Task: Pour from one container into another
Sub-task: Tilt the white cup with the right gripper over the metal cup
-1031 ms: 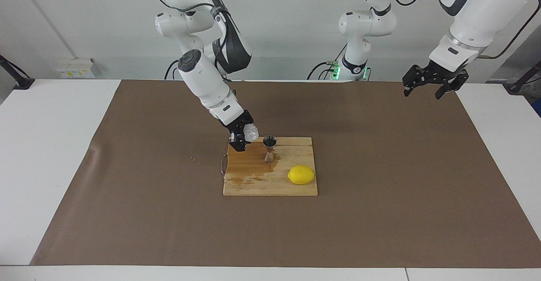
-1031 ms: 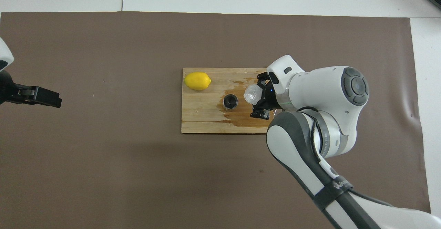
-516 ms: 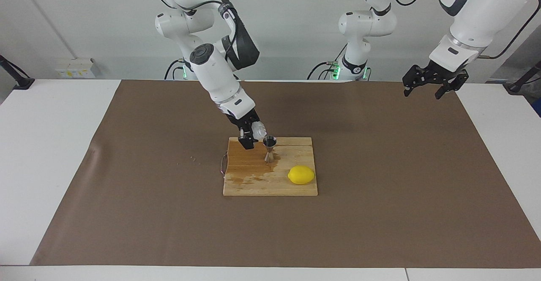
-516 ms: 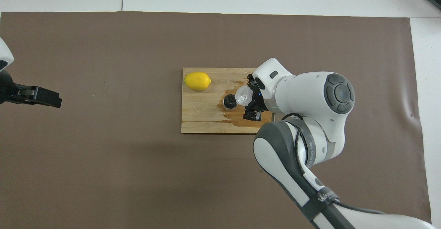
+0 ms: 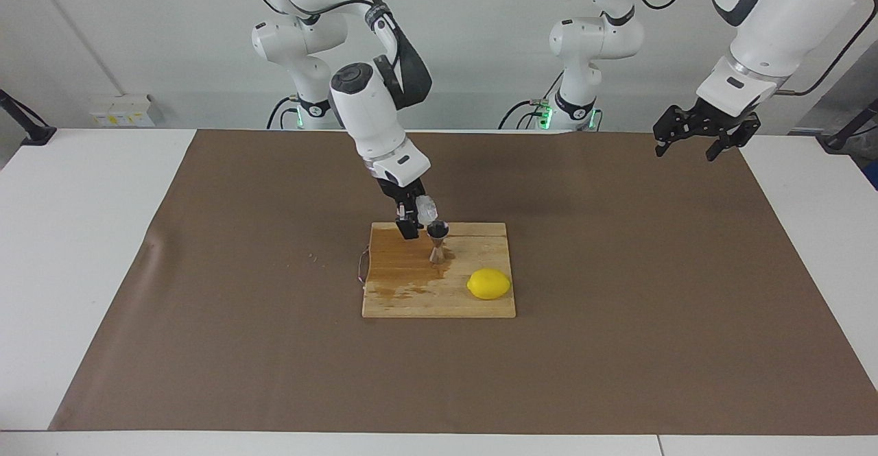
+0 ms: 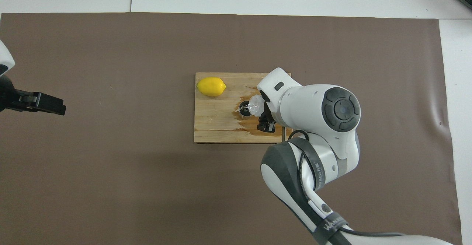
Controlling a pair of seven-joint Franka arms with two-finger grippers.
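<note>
My right gripper (image 5: 417, 217) is shut on the small whitish plastic cup (image 5: 427, 209) and holds it tilted, its mouth right at the rim of the steel jigger (image 5: 437, 243). The jigger stands upright on a wooden cutting board (image 5: 480, 305). In the overhead view the cup (image 6: 255, 105) overlaps the jigger's open top (image 6: 243, 110), with the right gripper (image 6: 263, 114) beside it. My left gripper (image 5: 706, 139) waits open and empty, raised over the left arm's end of the table; it also shows in the overhead view (image 6: 44, 104).
A yellow lemon (image 5: 489, 283) lies on the board's corner farther from the robots, toward the left arm's end. A dark wet patch (image 5: 398, 264) covers the board around the jigger. A brown mat (image 5: 617, 346) covers the table.
My right gripper has moved the cup a little sideways at the jigger and tilted it further over the rim. The left arm has not moved.
</note>
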